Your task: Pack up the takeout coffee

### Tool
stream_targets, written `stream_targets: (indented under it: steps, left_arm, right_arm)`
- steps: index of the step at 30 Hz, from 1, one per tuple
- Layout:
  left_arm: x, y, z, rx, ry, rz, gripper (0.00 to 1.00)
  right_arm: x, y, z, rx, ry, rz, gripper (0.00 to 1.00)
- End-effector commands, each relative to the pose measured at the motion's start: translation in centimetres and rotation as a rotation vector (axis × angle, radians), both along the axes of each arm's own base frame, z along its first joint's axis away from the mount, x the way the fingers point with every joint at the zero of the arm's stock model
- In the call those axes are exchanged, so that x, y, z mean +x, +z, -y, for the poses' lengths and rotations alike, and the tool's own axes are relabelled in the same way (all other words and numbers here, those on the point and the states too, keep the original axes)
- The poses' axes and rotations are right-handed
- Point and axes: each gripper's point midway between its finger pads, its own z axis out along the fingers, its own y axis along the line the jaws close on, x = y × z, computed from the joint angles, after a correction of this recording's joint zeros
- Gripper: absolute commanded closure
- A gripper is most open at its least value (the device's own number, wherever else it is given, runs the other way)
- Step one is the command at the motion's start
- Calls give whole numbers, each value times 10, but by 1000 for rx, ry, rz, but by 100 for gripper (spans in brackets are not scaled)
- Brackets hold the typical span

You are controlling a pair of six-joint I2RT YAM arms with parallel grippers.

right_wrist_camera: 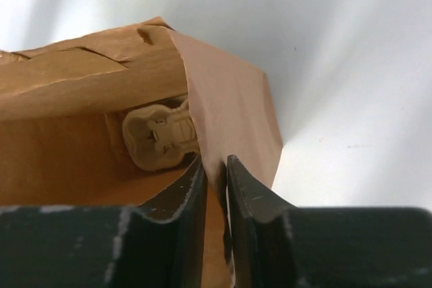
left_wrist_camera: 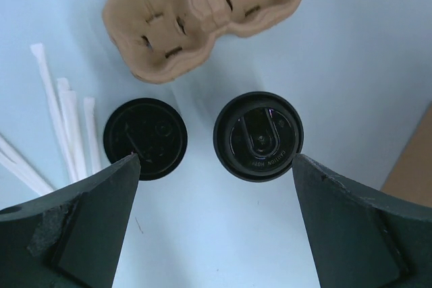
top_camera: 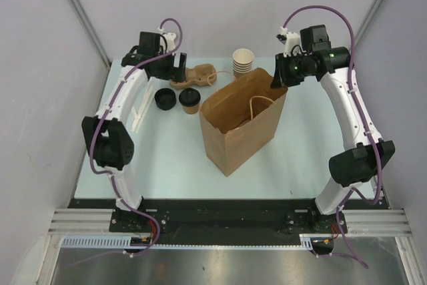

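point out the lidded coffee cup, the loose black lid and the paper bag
lidded coffee cup [left_wrist_camera: 258,136], left wrist view, centre of its lid
loose black lid [left_wrist_camera: 145,138], left wrist view, middle of its top
paper bag [top_camera: 239,143], top external view, near outer wall

Black-lidded tan takeout coffee [top_camera: 190,100], brown bag [top_camera: 233,139], pale-blue table [top_camera: 167,161].

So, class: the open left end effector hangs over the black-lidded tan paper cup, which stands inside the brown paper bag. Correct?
No: the left wrist view shows the black-lidded tan paper cup standing on the table, outside the brown paper bag. The open left end effector does hang over it.
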Motion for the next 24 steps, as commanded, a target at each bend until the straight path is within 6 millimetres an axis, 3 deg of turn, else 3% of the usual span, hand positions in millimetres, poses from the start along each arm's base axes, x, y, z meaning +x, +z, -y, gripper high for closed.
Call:
stream_targets:
  steps: [1,3,4,9,13,16,24]
  left_arm:
    - [1,-18,19,70,-47,-41,0]
    - [1,-26,28,79,-68,-67,1]
    - [0,-40,30,92,-72,-104,1]
    - [-1,-55,43,85,-104,-140,0]
    - [-1,-63,47,94,-111,-174,0]
    - [-1,-67,50,105,-122,-184,1]
    - [-6,-81,50,115,-121,-227,0]
  right_arm:
    - [-15,14,14,11,-38,11,75]
    - [-18,13,16,5,-42,2,72]
    - [-20,14,18,3,-42,5,68]
    - [-26,17,24,-7,-52,8,56]
    - [-26,19,28,-9,-64,16,35]
    - [-24,22,29,-9,-67,28,26]
    - [-17,28,32,-2,-58,58,14]
